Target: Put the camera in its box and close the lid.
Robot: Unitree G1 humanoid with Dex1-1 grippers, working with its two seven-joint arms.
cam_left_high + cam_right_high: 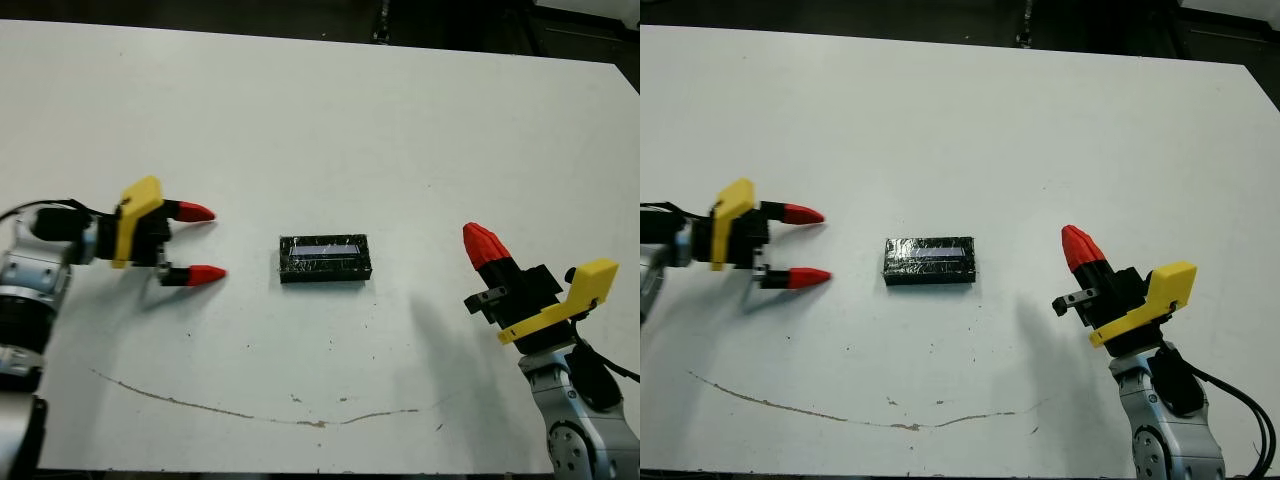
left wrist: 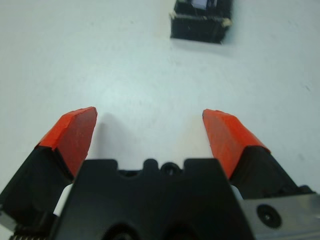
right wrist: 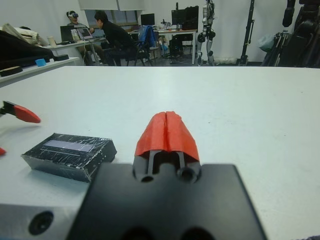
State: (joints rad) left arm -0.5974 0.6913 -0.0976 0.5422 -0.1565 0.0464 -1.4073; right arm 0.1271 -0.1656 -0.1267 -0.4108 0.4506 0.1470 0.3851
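The black lid (image 1: pixel 324 248) with its silvery stripe lies flat on top of the box (image 1: pixel 325 272) at the table's middle, covering it. Only the box's dark sides show, with white corners (image 2: pixel 227 22) visible in the left wrist view. The camera is hidden. My left gripper (image 1: pixel 208 242) hovers to the left of the box, open and holding nothing, pointing at it. Right of the box, my right gripper (image 1: pixel 478 240) is shut on nothing, with its fingertips (image 3: pixel 166 125) pressed together and apart from the box.
A thin brown line (image 1: pixel 250 410) runs across the white table (image 1: pixel 320 120) near its front edge. Beyond the far edge, in the right wrist view, people (image 3: pixel 112 35) sit at desks among equipment stands.
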